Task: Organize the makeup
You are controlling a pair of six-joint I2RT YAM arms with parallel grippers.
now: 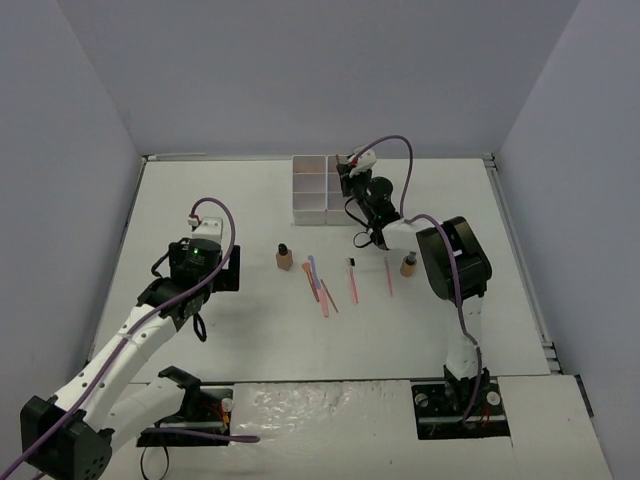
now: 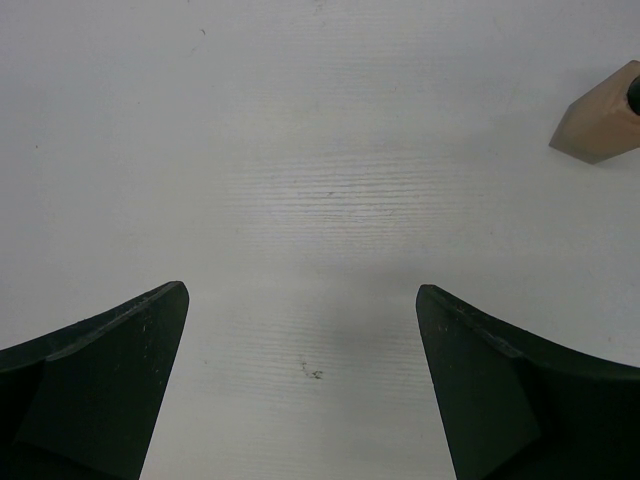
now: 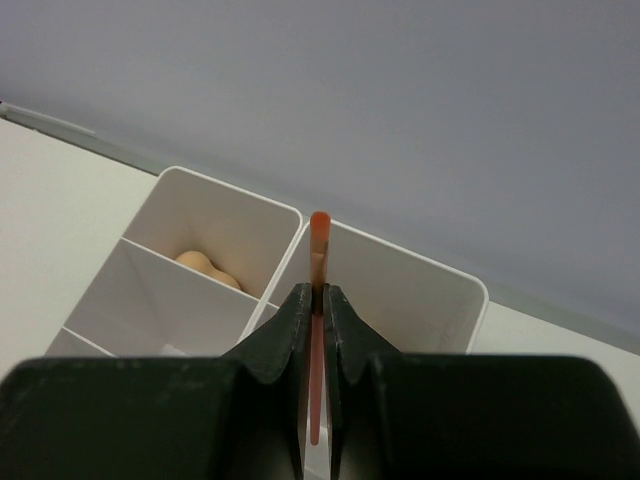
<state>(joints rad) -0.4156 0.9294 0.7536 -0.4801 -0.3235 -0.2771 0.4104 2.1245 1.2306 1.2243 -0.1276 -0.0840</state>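
You're still early in the job. Your right gripper (image 3: 317, 295) has its jaws clamped on a thin orange-pink stick (image 3: 319, 235), poised at the white compartment box (image 3: 452, 283) but not yet dropped in. Which compartment it lines up with is unclear. One peach sponge (image 3: 205, 265) sits in a compartment nearby.

Your left gripper (image 2: 300, 295) hangs over the bare surface (image 1: 220, 200), jaws wide apart and empty, with a tan bottle (image 2: 598, 122) near.

Left to sort:
- that tan bottle
- a second tan bottle (image 1: 408, 265)
- a loose bunch of sticks (image 1: 319, 285)
- a lone pink stick (image 1: 389, 277)
- a pink brush with a dark tip (image 1: 350, 267)
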